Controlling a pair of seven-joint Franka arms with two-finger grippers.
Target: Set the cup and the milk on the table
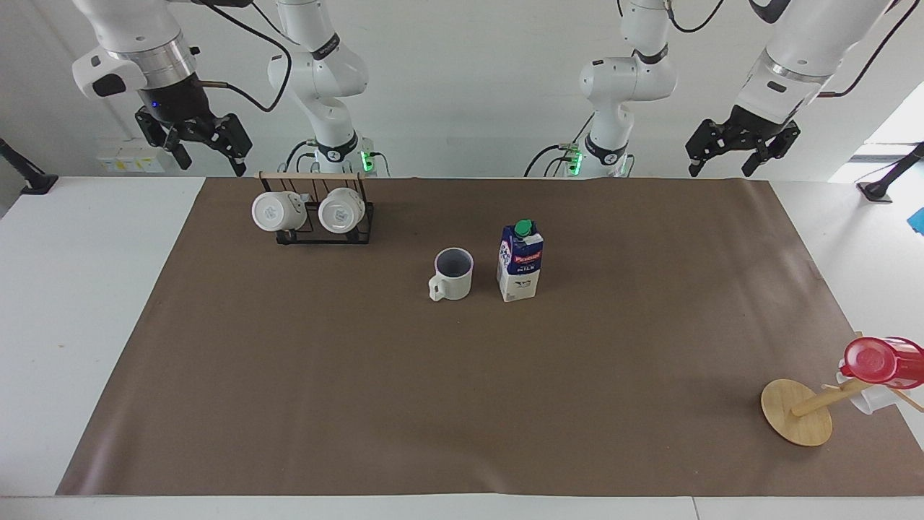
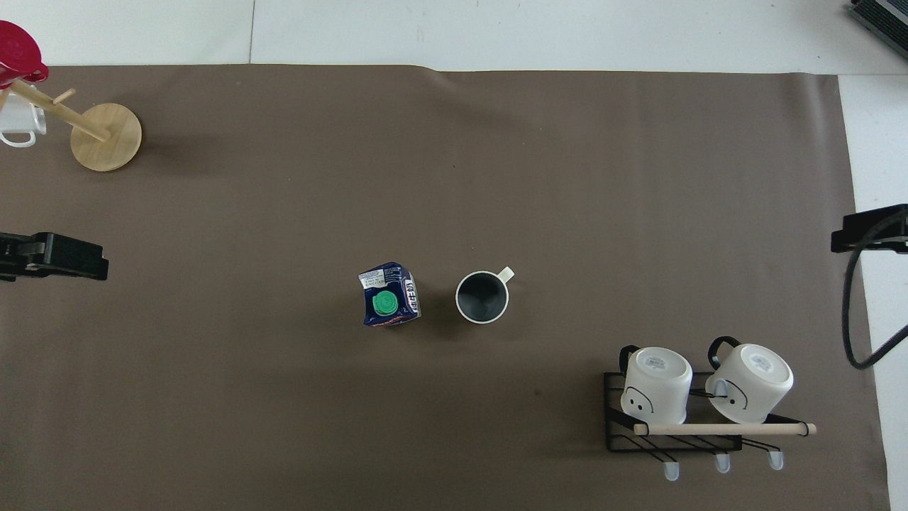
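The cup (image 1: 453, 274) (image 2: 482, 297), cream-white with a dark inside, stands upright on the brown mat near the middle of the table (image 1: 72, 325). Beside it, toward the left arm's end, the blue-and-white milk (image 1: 520, 263) (image 2: 389, 296) stands upright with its green cap on. My right gripper (image 1: 209, 165) (image 2: 869, 238) hangs open and empty, high over the table's edge at its own end, beside the mug rack. My left gripper (image 1: 720, 172) (image 2: 53, 255) hangs open and empty over the mat's edge at its own end. Neither touches anything.
A black wire rack (image 1: 310, 175) (image 2: 723, 429) holding two white mugs (image 1: 273, 211) stands near the right arm's base. A wooden mug tree with a round bamboo base (image 1: 796, 412) (image 2: 106, 136) and a red-topped cup (image 1: 881, 361) sits at the mat's corner farthest from the right arm.
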